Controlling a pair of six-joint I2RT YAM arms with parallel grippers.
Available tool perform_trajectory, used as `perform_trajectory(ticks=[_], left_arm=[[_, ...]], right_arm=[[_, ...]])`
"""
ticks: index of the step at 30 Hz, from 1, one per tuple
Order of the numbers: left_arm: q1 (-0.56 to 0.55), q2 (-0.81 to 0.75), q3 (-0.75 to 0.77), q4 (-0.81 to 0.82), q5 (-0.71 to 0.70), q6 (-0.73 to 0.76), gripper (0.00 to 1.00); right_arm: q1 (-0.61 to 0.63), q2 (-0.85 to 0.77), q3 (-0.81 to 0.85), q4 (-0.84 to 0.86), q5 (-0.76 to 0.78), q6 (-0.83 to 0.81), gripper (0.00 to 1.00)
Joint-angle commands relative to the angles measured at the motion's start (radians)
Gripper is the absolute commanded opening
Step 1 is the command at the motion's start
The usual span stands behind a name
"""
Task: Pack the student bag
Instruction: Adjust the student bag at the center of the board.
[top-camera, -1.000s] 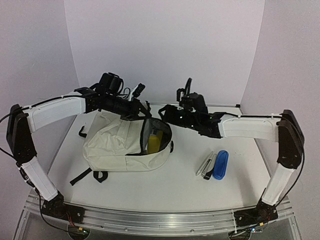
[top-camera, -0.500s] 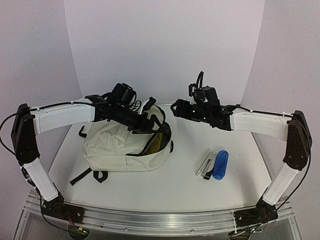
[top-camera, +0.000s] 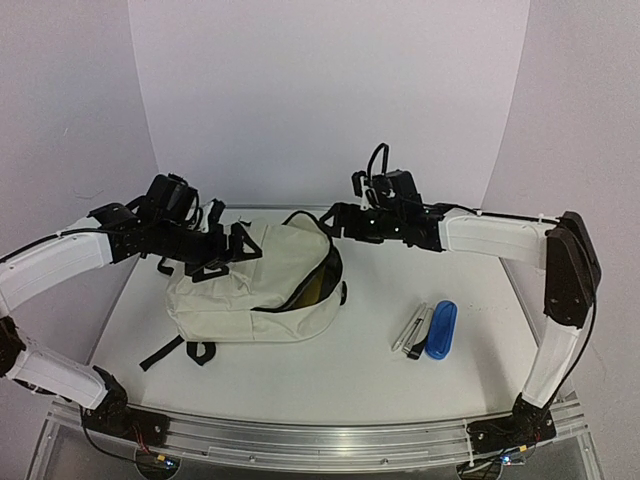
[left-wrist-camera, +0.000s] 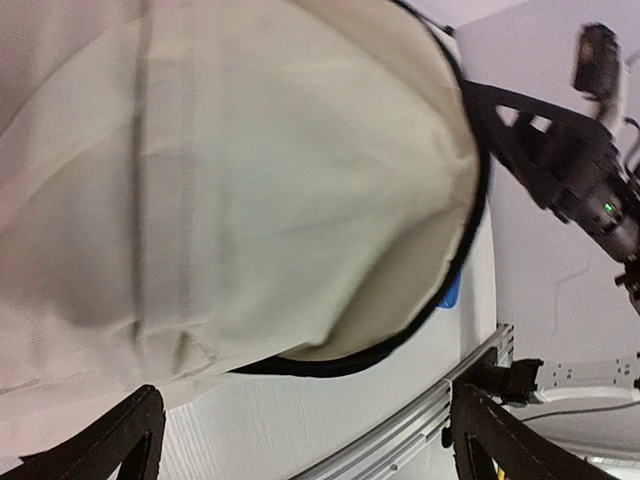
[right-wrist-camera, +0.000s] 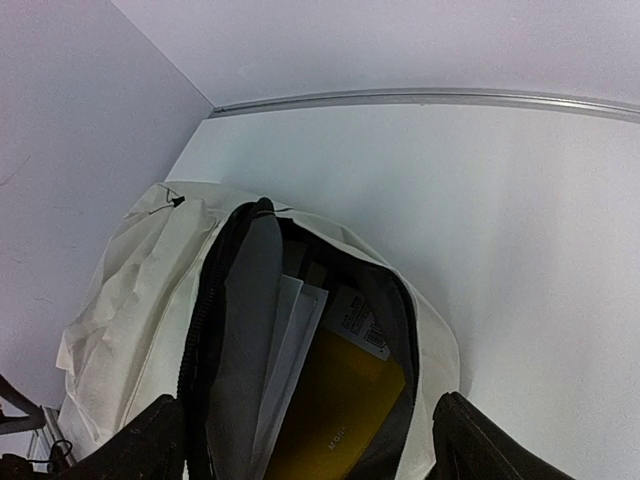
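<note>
Flanking the student bag (top-camera: 250, 290), left fingers (left-wrist-camera: 120, 440) and right fingers (right-wrist-camera: 150, 440) both gape wide, empty.

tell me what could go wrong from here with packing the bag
1. The left gripper and right gripper are both open and hold nothing, so the mouth of the student bag is unsupported and may fold shut; items could catch on its flap.
2. The blue case and pens lie close together on the table, so picking one could knock the other.
</note>
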Motion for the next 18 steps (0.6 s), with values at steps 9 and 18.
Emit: perform_trajectory(ticks=[9,18], left_arm=[[0.158,-0.015,-0.118,-0.012,0.094,-0.086,1.00],[0.250,0.040,-0.166,0.087,0.062,-0.069,1.00]], right_arm=[[-0.002,0.099,0.133,-0.034,-0.137,-0.050,0.71],[-0.003,0.092,0.092,-0.034,-0.243,-0.040,0.29]])
